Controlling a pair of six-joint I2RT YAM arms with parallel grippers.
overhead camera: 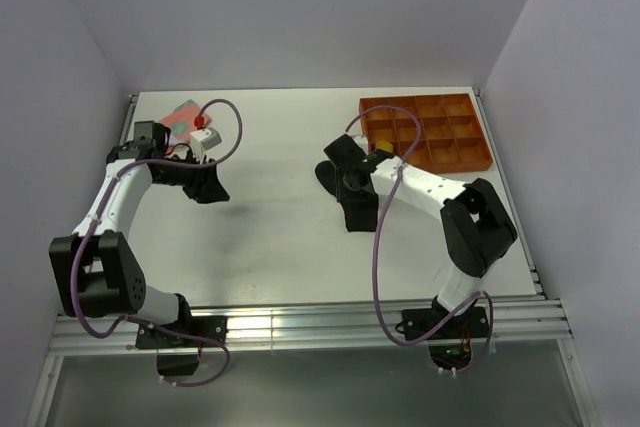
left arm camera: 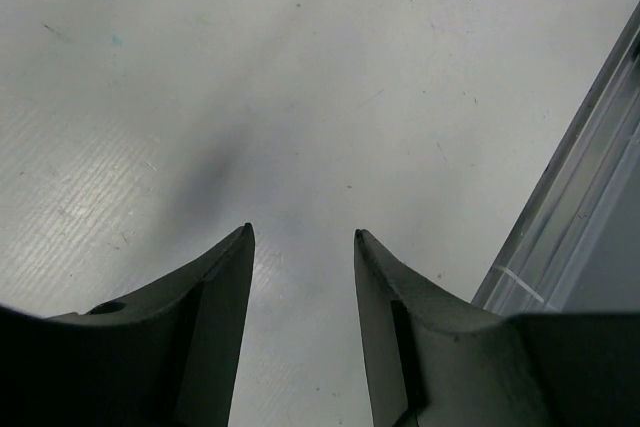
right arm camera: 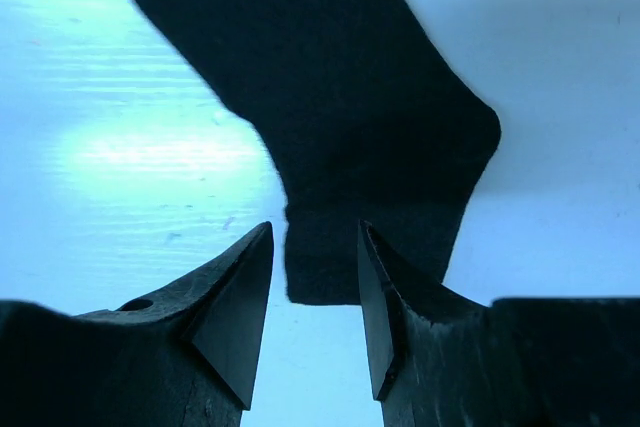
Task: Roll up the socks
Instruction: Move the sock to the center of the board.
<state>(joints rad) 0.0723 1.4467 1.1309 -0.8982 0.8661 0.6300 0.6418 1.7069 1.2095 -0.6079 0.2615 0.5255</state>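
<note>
On the table [overhead camera: 280,237], the black sock [right arm camera: 340,97] was found flat near the tray [overhead camera: 425,99], judged light and limp, best pinched at its straight end, over which the right gripper [right arm camera: 313,237] was poised part-open and empty, the left gripper [left arm camera: 302,239] also part-open and empty but away from the sock.

White table [overhead camera: 290,237], pale lavender walls [overhead camera: 300,7], metal rail edge [overhead camera: 300,322]

White arms [overhead camera: 115,202], black joints [overhead camera: 95,272], purple cables [overhead camera: 377,247].
</note>
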